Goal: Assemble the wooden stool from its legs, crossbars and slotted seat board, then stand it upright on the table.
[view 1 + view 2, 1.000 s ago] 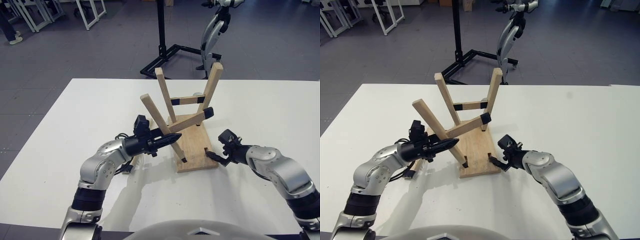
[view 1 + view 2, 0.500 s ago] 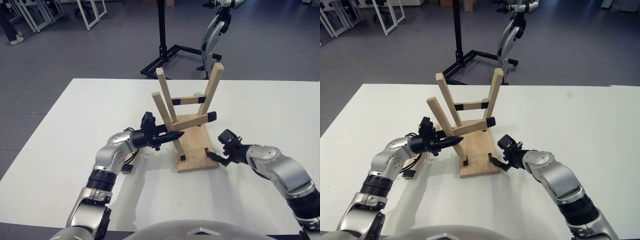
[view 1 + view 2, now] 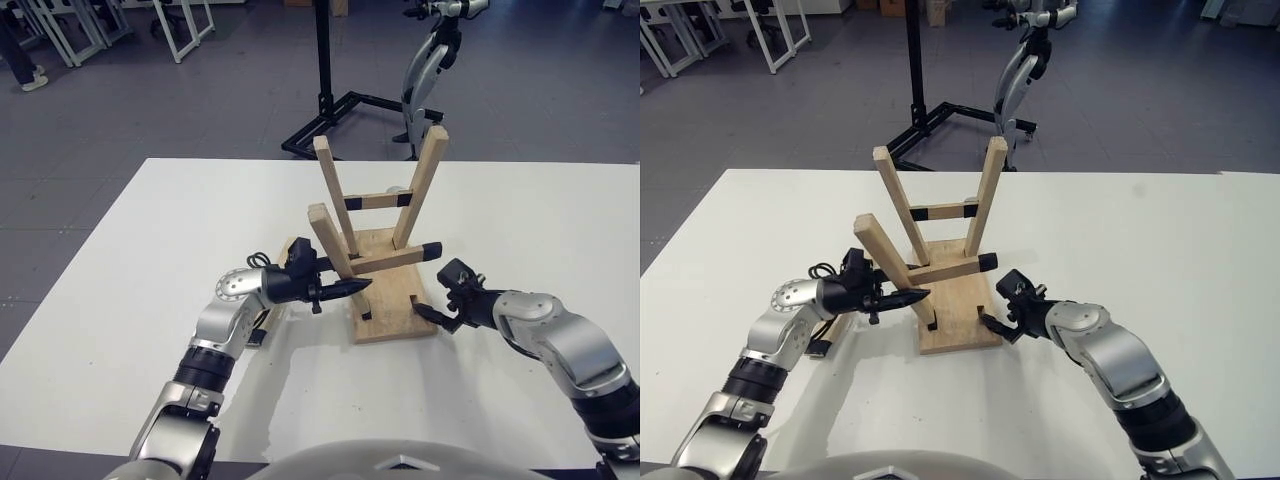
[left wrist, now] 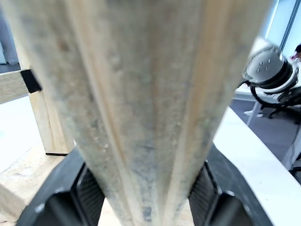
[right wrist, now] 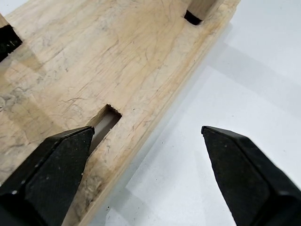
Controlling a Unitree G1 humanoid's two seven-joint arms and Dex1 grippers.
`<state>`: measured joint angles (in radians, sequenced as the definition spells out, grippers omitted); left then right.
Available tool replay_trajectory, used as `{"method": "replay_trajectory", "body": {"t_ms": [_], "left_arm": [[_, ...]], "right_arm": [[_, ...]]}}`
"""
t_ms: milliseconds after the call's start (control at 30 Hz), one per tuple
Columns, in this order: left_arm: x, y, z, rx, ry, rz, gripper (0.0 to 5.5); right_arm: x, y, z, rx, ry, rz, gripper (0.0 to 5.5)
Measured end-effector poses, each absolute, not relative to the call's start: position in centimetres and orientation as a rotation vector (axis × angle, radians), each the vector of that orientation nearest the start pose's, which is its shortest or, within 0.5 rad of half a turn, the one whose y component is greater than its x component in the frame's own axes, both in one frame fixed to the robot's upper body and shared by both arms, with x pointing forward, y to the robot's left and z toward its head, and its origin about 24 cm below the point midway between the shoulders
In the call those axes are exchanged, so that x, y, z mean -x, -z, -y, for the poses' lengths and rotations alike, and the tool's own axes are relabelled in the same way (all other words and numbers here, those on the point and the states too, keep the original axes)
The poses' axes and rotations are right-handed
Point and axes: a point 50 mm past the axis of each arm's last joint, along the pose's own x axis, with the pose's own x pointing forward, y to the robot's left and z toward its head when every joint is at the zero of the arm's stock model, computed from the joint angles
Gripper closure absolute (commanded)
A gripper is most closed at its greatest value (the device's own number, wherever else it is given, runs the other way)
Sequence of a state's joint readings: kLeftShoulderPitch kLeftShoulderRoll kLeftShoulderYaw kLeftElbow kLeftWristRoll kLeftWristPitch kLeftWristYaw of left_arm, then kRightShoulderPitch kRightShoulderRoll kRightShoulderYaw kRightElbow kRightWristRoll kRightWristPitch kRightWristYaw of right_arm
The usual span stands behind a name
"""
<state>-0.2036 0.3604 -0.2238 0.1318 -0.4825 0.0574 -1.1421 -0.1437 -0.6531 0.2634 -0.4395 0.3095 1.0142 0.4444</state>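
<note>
Wooden stool [image 3: 385,260]: part-built, inverted, seat board [image 3: 395,295] at table [image 3: 150,300] centre. Left gripper [image 3: 348,287], 9 o'clock, pinches tilted leg [image 3: 333,243]. Right gripper [image 3: 428,312], 4 o'clock, jaws spread astride board edge. Risk: leg jams askew in its slot; unclamped board slides.

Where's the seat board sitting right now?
In the head views the seat board lies flat on the table, between the left gripper, which holds a leg, and the right gripper, open at its near right corner.

Leg [image 4: 141,94] blurred, 2 ends cut off; left fingers [image 4: 89,197] partly hidden behind it.
</note>
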Motion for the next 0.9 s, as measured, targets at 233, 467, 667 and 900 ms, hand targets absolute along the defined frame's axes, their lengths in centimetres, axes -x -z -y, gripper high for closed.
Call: {"method": "replay_trajectory", "body": {"t_ms": [233, 467, 667, 900], "left_arm": [[-23.7, -5.9, -11.7, 0.090, 1.331, 0.000, 3.45], [-23.6, -5.8, -11.7, 0.088, 1.323, 0.008, 3.45], [-22.7, -6.0, -11.4, -0.025, 1.335, 0.064, 3.45], [-22.3, -6.0, -10.9, -0.174, 1.375, 0.113, 3.45]], "right_arm": [[-23.1, -7.1, 17.1, 0.307, -0.647, -0.705, 1.29], [-24.0, -7.7, 19.1, 0.135, -0.565, -0.729, 1.29], [-25.2, -8.0, 22.2, 0.059, -0.387, -0.724, 1.29], [-25.9, -8.3, 22.6, 0.030, -0.322, -0.689, 1.29]]}}
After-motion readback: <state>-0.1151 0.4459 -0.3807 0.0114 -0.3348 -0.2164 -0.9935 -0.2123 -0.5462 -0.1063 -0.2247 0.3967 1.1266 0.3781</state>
